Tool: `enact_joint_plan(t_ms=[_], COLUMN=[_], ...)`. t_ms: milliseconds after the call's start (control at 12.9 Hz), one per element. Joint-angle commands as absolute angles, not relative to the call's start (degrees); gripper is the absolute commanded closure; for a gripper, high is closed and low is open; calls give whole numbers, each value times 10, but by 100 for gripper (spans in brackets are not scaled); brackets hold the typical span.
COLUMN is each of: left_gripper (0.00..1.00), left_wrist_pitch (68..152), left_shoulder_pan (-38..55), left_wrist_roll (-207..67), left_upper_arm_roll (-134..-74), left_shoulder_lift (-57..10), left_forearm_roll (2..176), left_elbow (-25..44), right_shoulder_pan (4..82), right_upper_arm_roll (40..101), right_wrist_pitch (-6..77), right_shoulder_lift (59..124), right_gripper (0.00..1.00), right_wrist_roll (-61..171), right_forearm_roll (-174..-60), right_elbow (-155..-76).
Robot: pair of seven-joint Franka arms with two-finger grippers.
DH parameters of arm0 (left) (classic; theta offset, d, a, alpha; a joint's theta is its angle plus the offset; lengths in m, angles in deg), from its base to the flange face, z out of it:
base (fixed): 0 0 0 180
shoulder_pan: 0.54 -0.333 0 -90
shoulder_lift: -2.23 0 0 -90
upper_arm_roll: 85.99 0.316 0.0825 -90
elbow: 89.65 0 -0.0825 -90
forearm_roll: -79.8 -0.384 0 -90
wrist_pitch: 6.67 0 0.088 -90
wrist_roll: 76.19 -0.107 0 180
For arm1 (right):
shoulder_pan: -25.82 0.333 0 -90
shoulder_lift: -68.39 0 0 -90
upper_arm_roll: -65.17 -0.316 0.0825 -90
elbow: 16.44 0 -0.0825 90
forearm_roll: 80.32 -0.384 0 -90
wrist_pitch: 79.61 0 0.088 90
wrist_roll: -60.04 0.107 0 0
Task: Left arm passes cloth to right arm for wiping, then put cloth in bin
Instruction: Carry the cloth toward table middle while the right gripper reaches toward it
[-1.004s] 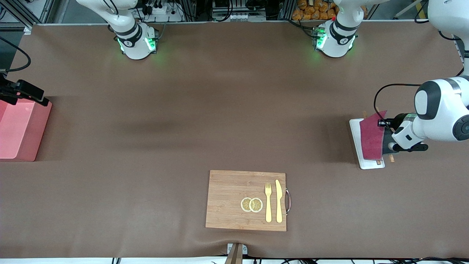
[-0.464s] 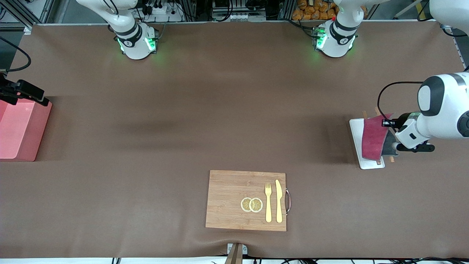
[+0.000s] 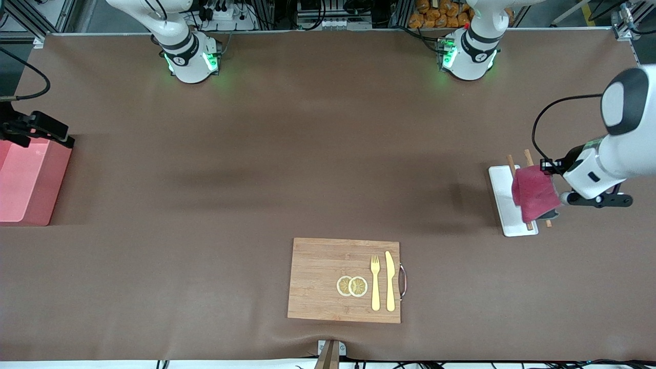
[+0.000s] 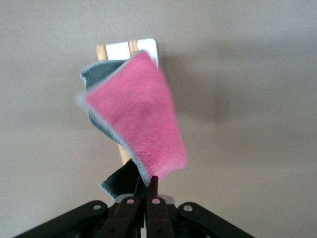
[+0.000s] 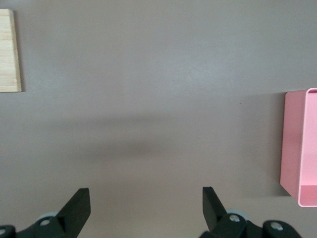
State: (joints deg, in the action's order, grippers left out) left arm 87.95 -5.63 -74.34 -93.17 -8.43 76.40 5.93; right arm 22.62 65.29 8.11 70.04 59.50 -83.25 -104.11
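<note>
– Closed jaws on the left gripper (image 4: 147,191): the two fingers (image 4: 140,187) press together on one corner of the cloth (image 4: 136,119). What hangs from them?

– From that pinched corner the cloth hangs free in the air, pink on one face and grey on the other. Under it lies a white tray (image 3: 503,200) with two wooden sticks (image 3: 512,164) on it. In the front view the cloth (image 3: 533,193) covers part of this tray, toward the left arm's end of the table.

– And the right gripper (image 5: 145,204)?

– Its jaws stand wide open, with nothing between them, only bare brown table (image 5: 158,74) below. The right arm is starting to move. The bin (image 5: 300,153) is close beside one open finger, and the corner of a wooden board (image 5: 10,52) shows well apart on the side of the second finger.

– Where is the bin in the front view?

– The bin (image 3: 25,182) stands at the right arm's end of the table, well apart from the cloth. The board (image 3: 328,279) lies between them, nearer to the front camera, and carries two lemon slices (image 3: 352,286), a fork (image 3: 375,282) and a knife (image 3: 390,281).
</note>
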Motion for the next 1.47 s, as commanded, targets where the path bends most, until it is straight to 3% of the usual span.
enact_joint_plan(t_ms=[0, 309, 695, 1082, 1391], left_gripper=[100, 100, 100, 100, 100], left_wrist_pitch=[828, 826, 883, 1002, 1080], left_shoulder_pan=[-57, -54, -18, 109, 168], left_wrist_roll=[-657, -518, -384, -277, -237], left_upper_arm_roll=[-984, -1086, -1194, -1195, -1195], left_shoulder_lift=[-82, -88, -109, -151, -168], left_forearm_roll=[789, 813, 855, 861, 862], left_elbow=[-17, -42, -53, -61, -61], right_shoulder_pan=[242, 315, 312, 331, 379], right_upper_arm_roll=[653, 653, 655, 655, 654], right_wrist_pitch=[67, 62, 62, 83, 156], right_shoulder_lift=[699, 716, 794, 900, 947], right_gripper=[0, 0, 0, 0, 0], right_wrist_roll=[686, 879, 1070, 1205, 1207], right_forearm_roll=[-886, -923, -1147, -1354, -1379], right_elbow=[-1039, -1040, -1040, -1041, -1051])
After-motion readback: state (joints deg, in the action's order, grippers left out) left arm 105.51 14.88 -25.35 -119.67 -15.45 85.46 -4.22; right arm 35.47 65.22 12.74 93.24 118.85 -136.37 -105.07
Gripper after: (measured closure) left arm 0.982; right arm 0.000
